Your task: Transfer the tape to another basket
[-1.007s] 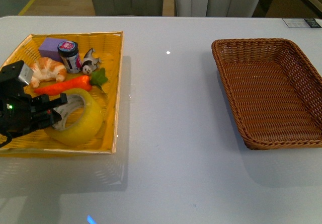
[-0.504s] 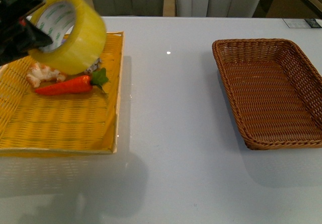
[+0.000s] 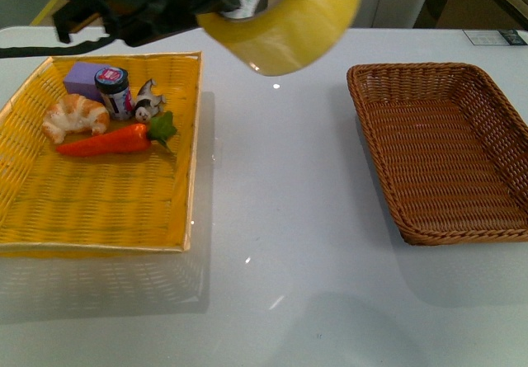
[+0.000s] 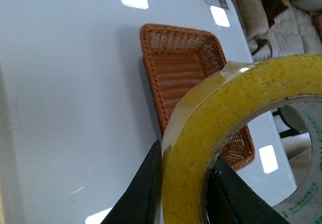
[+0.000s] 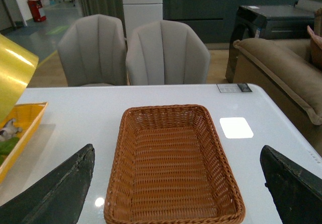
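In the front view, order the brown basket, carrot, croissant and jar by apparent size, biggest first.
1. brown basket
2. carrot and croissant, which look too alike to rank
3. jar, the smallest

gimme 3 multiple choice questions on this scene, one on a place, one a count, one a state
1. How many items lie in the yellow tray? A) two B) five C) eight
2. Where is the tape? A) in the tray B) in the brown basket C) held in the air
3. The left gripper is A) open, empty B) shut on the tape C) out of view
Answers: 1 B: croissant, carrot, jar, purple block, figurine. 2 C: it hangs above the table, in neither container. 3 B: its fingers pinch the roll's wall.
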You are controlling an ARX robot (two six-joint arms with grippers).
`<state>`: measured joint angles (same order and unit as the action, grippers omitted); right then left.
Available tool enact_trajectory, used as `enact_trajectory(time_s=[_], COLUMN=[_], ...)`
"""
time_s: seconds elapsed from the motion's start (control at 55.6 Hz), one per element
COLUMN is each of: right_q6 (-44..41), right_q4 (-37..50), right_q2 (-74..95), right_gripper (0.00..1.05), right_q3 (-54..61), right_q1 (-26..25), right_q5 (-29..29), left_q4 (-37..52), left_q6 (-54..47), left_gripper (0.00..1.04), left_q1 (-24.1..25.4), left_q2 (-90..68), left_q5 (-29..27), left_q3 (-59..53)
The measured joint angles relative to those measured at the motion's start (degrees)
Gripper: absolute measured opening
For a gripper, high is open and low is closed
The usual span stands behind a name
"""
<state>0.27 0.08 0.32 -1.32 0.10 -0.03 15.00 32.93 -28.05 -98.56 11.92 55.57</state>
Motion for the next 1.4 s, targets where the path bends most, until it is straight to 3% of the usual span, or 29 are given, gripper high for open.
enact_trajectory(time_s=[0.054,0.108,0.162,0.378,0.684,0.954,1.403], right_q6=[1.0,6.8,10.4,16.1,20.3,25.5,27.4], right_q4=[-1.5,-14.0,-16.4,-0.1,15.2,20.5,18.9], right_q2=[0.9,9.2,17.3,40.8,63.3,72.4,74.9], right_gripper=[0.96,0.96,0.96,0.96,0.96,0.96,0.96], right_q3=[-0.5,-5.9,-9.0,-20.0,-28.5,-33.3,-36.3], right_q1=[-0.3,-2.4,-4.2,-6.6,-1.7,1.9,4.2], right_q5=[-0.9,-6.5,-9.8,-22.0,-34.6,-38.9,-45.1], left_q4=[0.0,-0.2,-0.6,-1.8,-2.6,-3.0,-3.0], left_q6=[0.3,0.5,0.5,-0.3,-1.0,-1.4,-1.6], left_gripper=[0.16,0.16,0.16,0.15,0.15,0.15,0.15], left_q1=[-1.0,-1.9,-2.3,-3.1,-4.0,-4.0,-4.0], left_q2=[0.0,0.0,0.2,1.2,2.3,2.3,2.3], left_q5=[0.0,-0.2,-0.2,0.0,1.3,1.8,4.0], left_q3=[0.0,0.0,0.0,-0.3,-0.5,-0.5,-0.5])
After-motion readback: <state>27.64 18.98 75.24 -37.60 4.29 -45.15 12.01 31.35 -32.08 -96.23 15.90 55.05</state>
